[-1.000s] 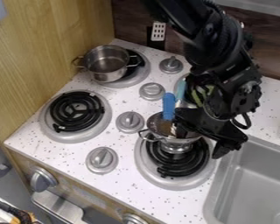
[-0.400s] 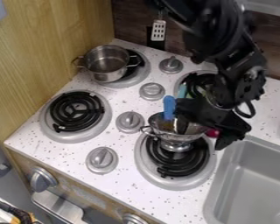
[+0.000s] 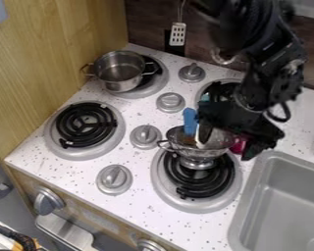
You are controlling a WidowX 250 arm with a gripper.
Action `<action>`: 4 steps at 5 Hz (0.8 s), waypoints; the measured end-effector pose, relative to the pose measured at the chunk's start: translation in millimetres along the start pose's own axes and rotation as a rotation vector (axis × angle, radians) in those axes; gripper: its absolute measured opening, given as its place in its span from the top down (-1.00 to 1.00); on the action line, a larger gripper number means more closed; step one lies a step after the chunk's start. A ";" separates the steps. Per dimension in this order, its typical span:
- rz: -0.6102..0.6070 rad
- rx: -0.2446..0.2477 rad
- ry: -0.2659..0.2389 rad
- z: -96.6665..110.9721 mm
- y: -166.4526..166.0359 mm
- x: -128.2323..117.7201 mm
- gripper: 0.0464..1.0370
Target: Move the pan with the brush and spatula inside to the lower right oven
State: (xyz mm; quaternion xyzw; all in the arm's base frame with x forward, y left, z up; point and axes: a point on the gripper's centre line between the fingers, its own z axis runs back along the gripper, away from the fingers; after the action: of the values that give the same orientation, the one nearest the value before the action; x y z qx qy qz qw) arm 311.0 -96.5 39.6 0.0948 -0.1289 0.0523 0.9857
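A metal pan point(image 3: 197, 151) with mesh-like sides rests on the lower right burner point(image 3: 192, 188), towards its back half. A blue handle point(image 3: 190, 121) and a brown and white piece point(image 3: 200, 139) stand in the pan; which belongs to the brush or the spatula I cannot tell. The black gripper point(image 3: 226, 143) hangs over the pan's right back side with its two fingers spread apart. It covers part of the pan's back rim. A pink-red piece point(image 3: 238, 145) shows beside the pan's right edge, between the fingers.
A steel pot point(image 3: 119, 71) sits on the upper left burner. The lower left burner point(image 3: 86, 124) is bare. Several knobs stand between the burners, and the sink point(image 3: 284, 201) lies at the right. The upper right burner point(image 3: 219, 90) is partly behind the arm.
The gripper has moved up and slightly right, and more of the pan and the pink-red piece now shows. The pan has stayed in nearly the same place.
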 end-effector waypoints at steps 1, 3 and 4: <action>-0.003 0.018 0.009 2.8 5.6 5.2 -0.93; -0.002 -0.011 0.074 15.1 30.1 20.4 -0.93; 0.016 -0.062 0.032 17.9 53.8 26.9 -0.93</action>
State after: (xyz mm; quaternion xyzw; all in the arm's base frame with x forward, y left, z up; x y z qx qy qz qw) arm 325.7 -45.4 72.9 0.0623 -0.1157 0.0579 0.9896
